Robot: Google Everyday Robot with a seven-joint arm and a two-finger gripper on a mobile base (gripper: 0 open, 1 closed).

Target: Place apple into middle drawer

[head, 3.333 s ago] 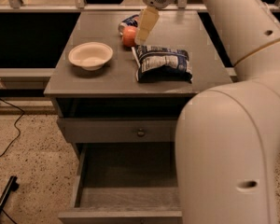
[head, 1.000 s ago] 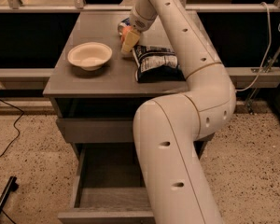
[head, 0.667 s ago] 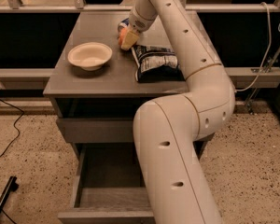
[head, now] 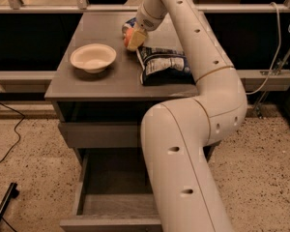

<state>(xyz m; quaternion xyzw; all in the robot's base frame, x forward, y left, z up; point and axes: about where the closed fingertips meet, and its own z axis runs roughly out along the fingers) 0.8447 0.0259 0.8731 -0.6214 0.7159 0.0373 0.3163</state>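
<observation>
The apple (head: 127,36) sits on the far part of the cabinet top, and only its red-orange left side shows. My gripper (head: 135,38) is down right against it and covers its right side. The middle drawer (head: 111,205) is pulled open at the bottom of the view, with tall side walls and a bare plank floor with nothing on it. My arm sweeps from the lower right up over the cabinet and hides the drawer's right part.
A white bowl (head: 93,57) stands on the left of the cabinet top (head: 87,83). A blue-and-white chip bag (head: 164,64) lies just right of the gripper. A blue can (head: 129,23) stands behind the apple. A shut grey drawer front (head: 99,134) sits above the open drawer.
My gripper has come down from above the apple to sit against it. Over the last second it has barely moved. The apple stays in its place.
</observation>
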